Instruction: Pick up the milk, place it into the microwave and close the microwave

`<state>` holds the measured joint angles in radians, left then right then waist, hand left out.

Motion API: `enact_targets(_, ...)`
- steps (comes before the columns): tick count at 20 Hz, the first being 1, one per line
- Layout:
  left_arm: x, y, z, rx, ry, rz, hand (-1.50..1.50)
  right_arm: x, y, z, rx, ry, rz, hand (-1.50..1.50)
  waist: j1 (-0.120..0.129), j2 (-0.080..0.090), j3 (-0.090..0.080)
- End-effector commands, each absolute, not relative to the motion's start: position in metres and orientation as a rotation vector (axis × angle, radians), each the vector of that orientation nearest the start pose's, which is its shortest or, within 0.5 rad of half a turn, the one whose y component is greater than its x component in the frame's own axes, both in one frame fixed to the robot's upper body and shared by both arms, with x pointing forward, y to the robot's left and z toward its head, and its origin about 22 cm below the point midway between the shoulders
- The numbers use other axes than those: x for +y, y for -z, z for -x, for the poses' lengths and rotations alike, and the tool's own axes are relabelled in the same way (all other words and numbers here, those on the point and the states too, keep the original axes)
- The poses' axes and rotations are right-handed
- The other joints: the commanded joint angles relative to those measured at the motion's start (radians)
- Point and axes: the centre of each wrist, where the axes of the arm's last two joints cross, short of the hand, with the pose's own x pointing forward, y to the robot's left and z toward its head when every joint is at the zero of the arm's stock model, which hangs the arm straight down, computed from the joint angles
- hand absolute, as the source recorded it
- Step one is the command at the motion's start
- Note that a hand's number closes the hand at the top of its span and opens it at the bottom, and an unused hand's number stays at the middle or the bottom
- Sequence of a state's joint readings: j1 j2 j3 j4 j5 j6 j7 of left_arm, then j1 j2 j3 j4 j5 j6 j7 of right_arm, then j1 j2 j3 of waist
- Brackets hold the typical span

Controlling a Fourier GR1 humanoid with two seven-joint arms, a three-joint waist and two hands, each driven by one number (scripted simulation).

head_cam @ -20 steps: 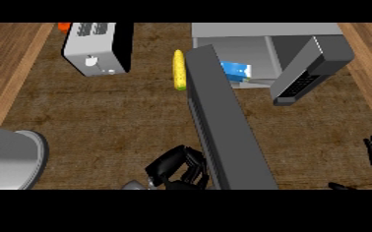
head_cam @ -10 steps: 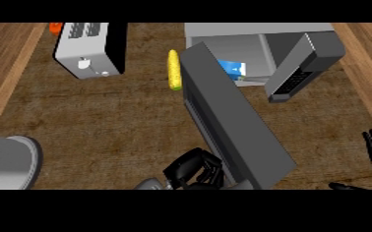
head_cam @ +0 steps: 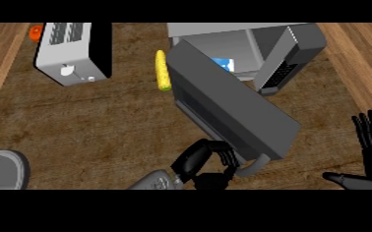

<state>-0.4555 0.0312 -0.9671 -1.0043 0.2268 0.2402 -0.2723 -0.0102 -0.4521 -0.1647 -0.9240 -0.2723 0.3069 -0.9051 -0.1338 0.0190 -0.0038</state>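
Note:
The grey microwave [head_cam: 218, 32] stands at the back right of the counter. Its door [head_cam: 232, 105] hangs half open, slanting toward me. Inside, just past the door's top edge, a corner of the blue and white milk carton [head_cam: 224, 64] shows; the rest is hidden. My left hand [head_cam: 203, 162] rests against the door's outer face near its free end, beside the handle [head_cam: 251, 169], with its fingers loosely bent and nothing held. At the view's right edge my right hand [head_cam: 361, 140] stays open with its fingers up.
A white and black toaster [head_cam: 73, 54] stands at the back left with a small orange thing [head_cam: 36, 30] behind it. A yellow corn cob [head_cam: 163, 70] lies left of the door's hinge side. A grey plate [head_cam: 11, 169] shows at the lower left edge.
The door's free end has swung to the right, toward the microwave's front. My left hand has followed it, moving right and forward. The right hand has stayed at the edge.

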Motion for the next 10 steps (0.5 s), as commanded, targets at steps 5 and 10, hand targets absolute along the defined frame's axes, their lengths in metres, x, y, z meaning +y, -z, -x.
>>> enact_targets(5,0.004,0.021,-0.254,-1.625,0.784,0.453,1.50,-0.416,0.052,-0.216,-2.006,-0.078,-0.080,-1.50,-0.076,0.011,-0.001)
enact_targets(10,-0.003,-0.001,-0.278,-1.732,0.742,0.393,1.50,-0.410,0.034,-0.233,-2.008,-0.137,-0.125,-1.50,-0.108,0.018,-0.002)
